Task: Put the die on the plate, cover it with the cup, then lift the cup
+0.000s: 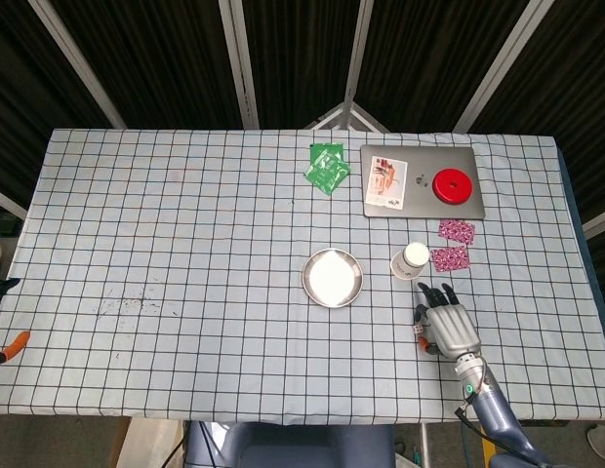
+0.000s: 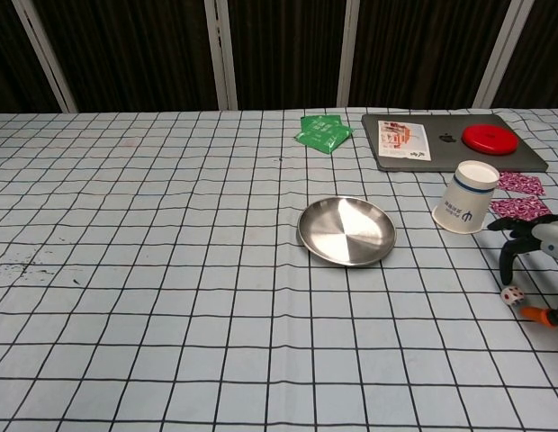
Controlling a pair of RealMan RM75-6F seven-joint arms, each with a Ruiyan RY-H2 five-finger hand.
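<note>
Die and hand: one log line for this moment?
right hand over die, not gripping | plate empty | cup upside down

Robot test bench, lab setting.
Checked tablecloth, dark curtains on metal frame, closed laptop.

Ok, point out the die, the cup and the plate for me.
die [image 2: 511, 294], chest view, on its white top face.
cup [image 2: 466, 198], chest view, on its side wall, mid-height.
plate [image 2: 308, 236], chest view, on its left rim.
</note>
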